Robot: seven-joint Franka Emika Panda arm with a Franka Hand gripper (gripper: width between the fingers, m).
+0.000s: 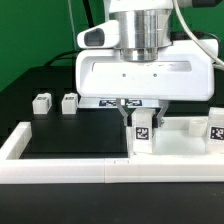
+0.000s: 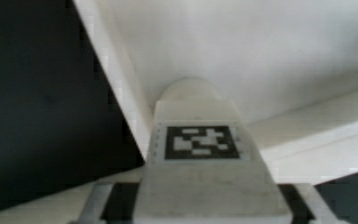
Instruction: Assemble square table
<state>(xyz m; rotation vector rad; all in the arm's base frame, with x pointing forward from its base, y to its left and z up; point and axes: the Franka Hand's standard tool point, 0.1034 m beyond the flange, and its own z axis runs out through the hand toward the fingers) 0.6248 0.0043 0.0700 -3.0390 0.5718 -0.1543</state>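
Observation:
My gripper [image 1: 131,107] is shut on a white table leg [image 1: 141,129] with a black-and-white tag and holds it upright at the corner of the square tabletop [image 1: 182,146] nearest the exterior view's left. In the wrist view the leg [image 2: 201,140] sits between my fingers [image 2: 101,198], pointing down at the tabletop's white rim [image 2: 137,60]. Two small leg blocks [image 1: 41,102] [image 1: 69,101] stand on the black mat at the exterior view's left. Another tagged leg [image 1: 214,128] stands at the tabletop's near side, at the exterior view's right.
The long white border rail [image 1: 60,166] runs along the front and up the exterior view's left side. The marker board [image 1: 104,102] lies behind my gripper, partly hidden by the hand. The black mat [image 1: 70,135] lies between the rail and the tabletop.

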